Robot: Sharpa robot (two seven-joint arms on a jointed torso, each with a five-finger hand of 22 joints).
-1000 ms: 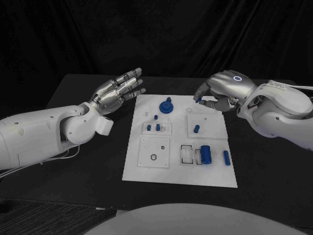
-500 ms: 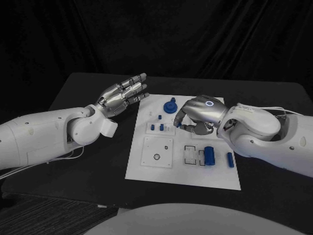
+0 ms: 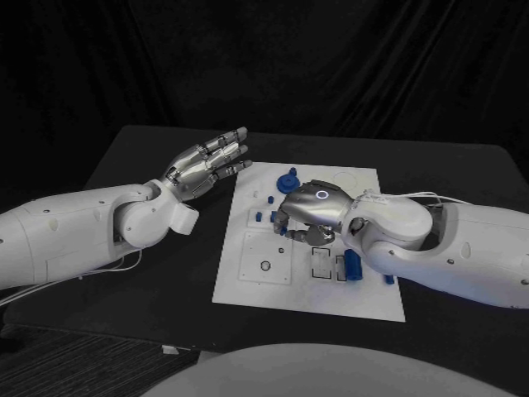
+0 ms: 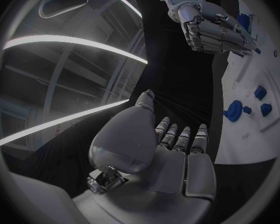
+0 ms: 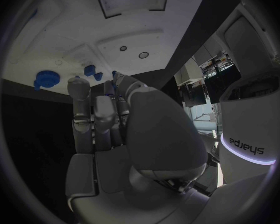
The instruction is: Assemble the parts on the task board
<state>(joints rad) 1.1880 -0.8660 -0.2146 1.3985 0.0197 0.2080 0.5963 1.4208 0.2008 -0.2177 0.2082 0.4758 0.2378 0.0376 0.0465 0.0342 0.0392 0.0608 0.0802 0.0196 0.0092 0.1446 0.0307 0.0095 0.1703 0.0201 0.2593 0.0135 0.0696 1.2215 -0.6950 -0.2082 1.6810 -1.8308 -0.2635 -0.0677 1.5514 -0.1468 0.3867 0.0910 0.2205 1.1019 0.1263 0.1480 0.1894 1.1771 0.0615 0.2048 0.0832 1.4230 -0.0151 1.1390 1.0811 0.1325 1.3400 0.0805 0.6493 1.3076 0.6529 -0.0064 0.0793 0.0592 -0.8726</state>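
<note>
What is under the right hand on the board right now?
The right hand hovers low over the task board's middle. A small blue part shows at its fingertips; whether it is held is unclear. Board sections directly beneath the palm are covered.

White task board [image 3: 324, 298] on black table [image 3: 145, 273], small blue parts [image 3: 288, 179] on it. Silver left hand [image 3: 207, 159] and right hand [image 3: 307, 210], white arms.

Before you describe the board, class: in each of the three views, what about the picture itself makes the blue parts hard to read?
Head view: the right hand covers part of the task board, against a dark backdrop. Left wrist view: fisheye bends the board's edge. Right wrist view: the hand's own fingers block parts.
</note>
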